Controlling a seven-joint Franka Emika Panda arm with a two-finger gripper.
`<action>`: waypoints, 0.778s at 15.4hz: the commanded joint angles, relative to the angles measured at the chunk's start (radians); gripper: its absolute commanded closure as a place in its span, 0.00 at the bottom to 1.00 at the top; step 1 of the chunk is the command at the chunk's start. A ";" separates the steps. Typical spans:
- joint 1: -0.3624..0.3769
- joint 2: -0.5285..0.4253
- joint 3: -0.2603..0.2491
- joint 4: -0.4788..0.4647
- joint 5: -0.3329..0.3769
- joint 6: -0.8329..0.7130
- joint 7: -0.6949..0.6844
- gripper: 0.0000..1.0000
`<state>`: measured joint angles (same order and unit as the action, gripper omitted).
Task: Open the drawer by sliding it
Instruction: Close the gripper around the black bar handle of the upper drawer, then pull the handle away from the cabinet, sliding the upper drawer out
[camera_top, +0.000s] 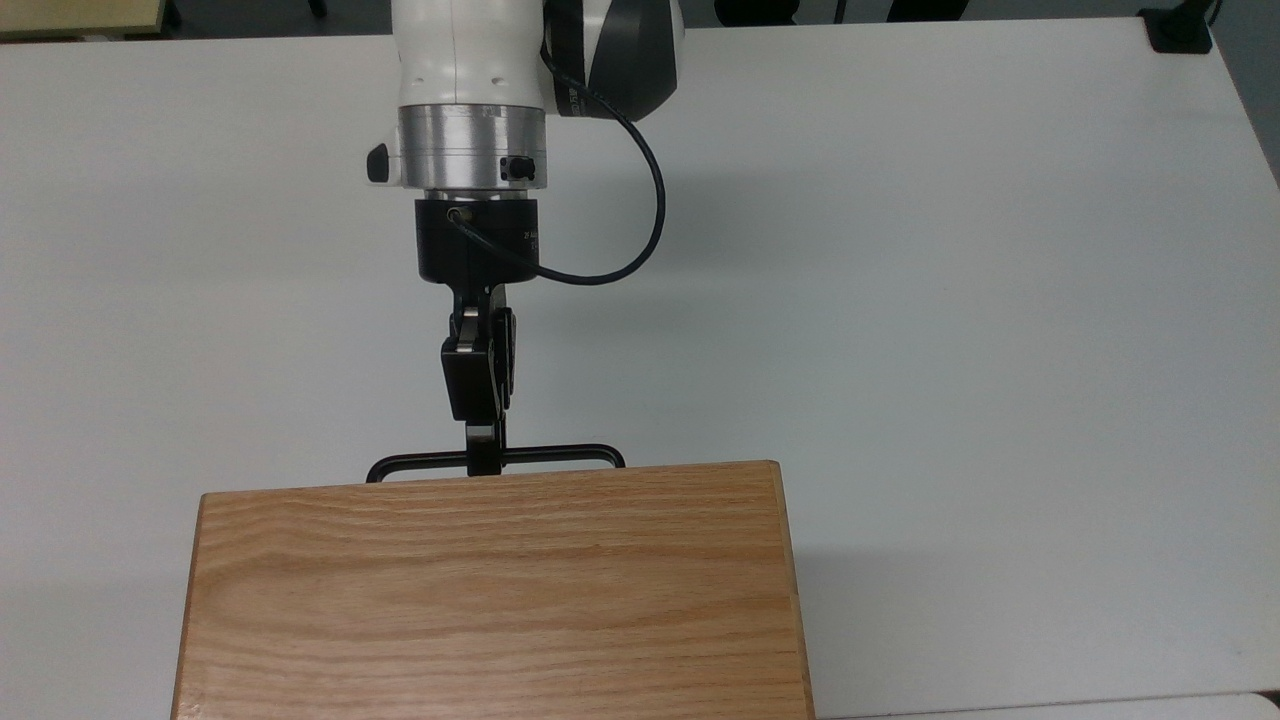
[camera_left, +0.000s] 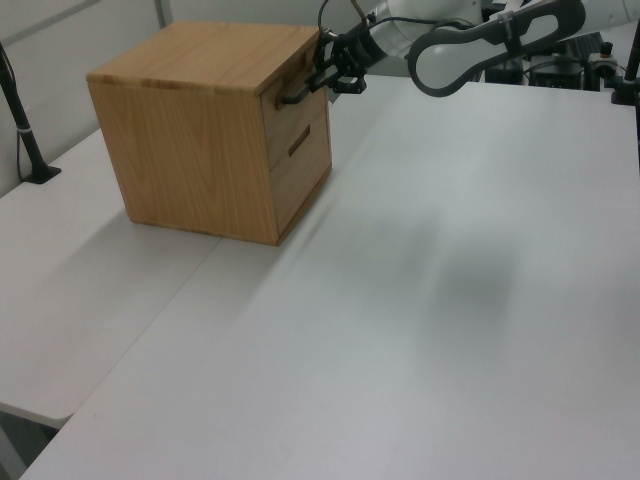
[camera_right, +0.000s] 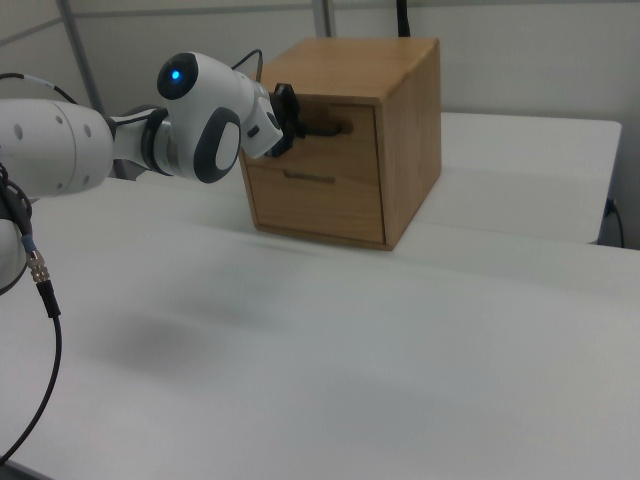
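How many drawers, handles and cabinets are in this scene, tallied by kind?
Cabinets: 1, the oak cabinet.
Drawers: 2, the upper drawer and the lower drawer.
Handles: 2, the long black bar handle on the upper drawer, where the gripper sits, and the short lower handle.
Total: 5.

light: bright, even | shadows: soft, faint | glare: mild on table (camera_top: 1000, 300)
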<state>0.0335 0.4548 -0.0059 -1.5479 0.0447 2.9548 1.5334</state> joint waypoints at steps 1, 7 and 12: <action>0.002 -0.041 -0.003 -0.069 0.003 -0.003 0.025 1.00; 0.002 -0.113 -0.003 -0.165 0.001 -0.003 0.025 0.98; 0.002 -0.235 -0.002 -0.332 0.001 -0.003 0.027 0.98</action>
<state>0.0318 0.3495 -0.0060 -1.6863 0.0447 2.9549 1.5334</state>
